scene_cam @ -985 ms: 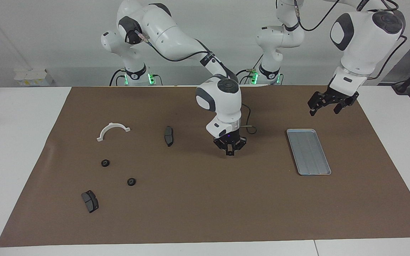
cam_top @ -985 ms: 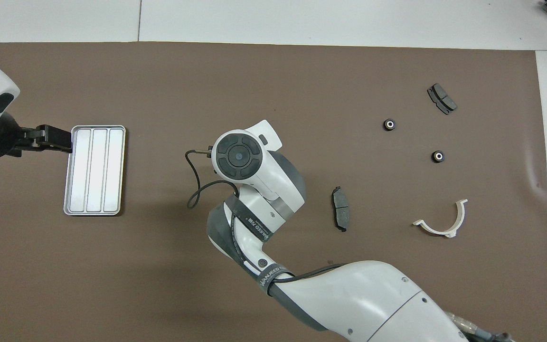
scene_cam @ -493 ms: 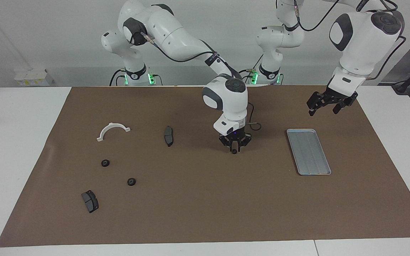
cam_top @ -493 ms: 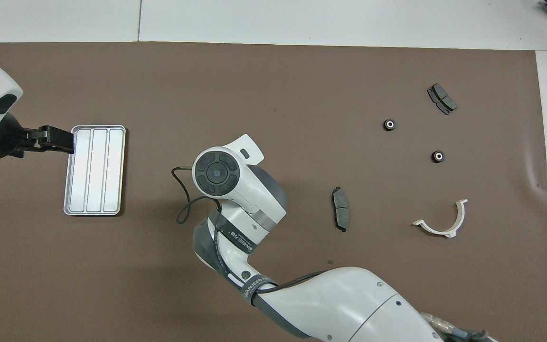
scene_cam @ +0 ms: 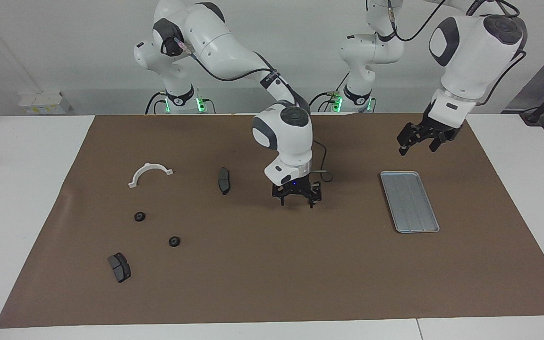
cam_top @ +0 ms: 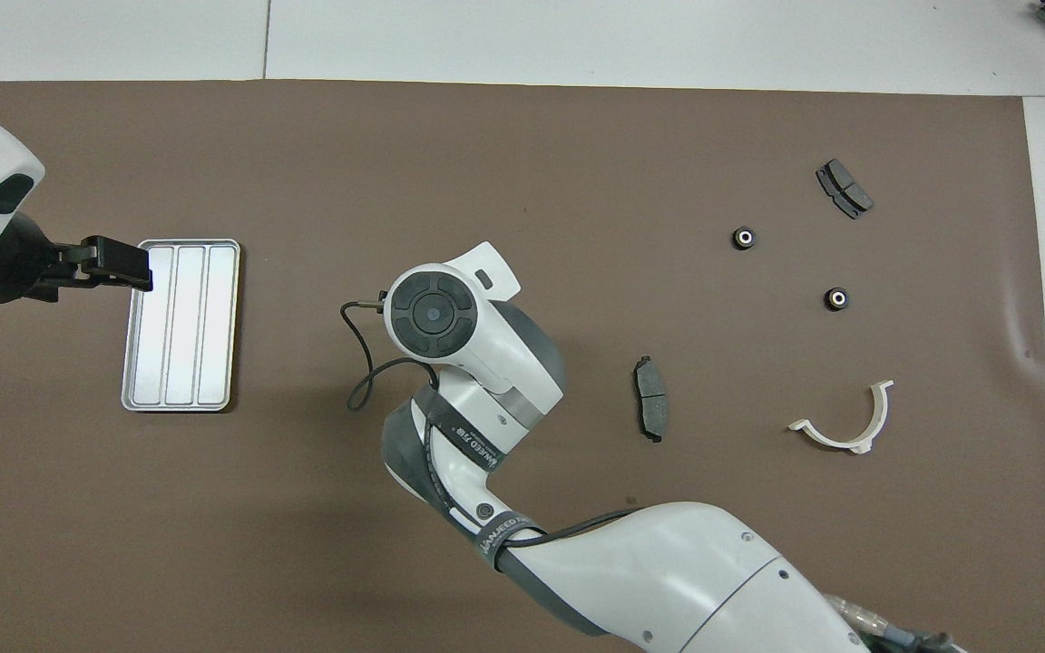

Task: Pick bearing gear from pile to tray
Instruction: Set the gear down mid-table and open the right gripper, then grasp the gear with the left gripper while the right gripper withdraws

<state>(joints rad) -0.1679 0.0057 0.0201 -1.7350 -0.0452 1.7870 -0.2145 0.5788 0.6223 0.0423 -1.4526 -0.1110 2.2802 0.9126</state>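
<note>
Black and round, two small gears (scene_cam: pixel 140 216) (scene_cam: pixel 174 241) lie on the brown mat (scene_cam: pixel 253 274) toward the right arm's end, between a white half-ring (scene_cam: pixel 149 173) and a dark brake pad (scene_cam: pixel 119 267). I see my right pincer (scene_cam: pixel 296 202) spread open over the mat's middle, well apart from both gears. The left pincer (scene_cam: pixel 417 147) hangs open by the metal tray (scene_cam: pixel 410 201). From overhead the gears show pale centres, but the right wrist hides its pincer there.
</note>
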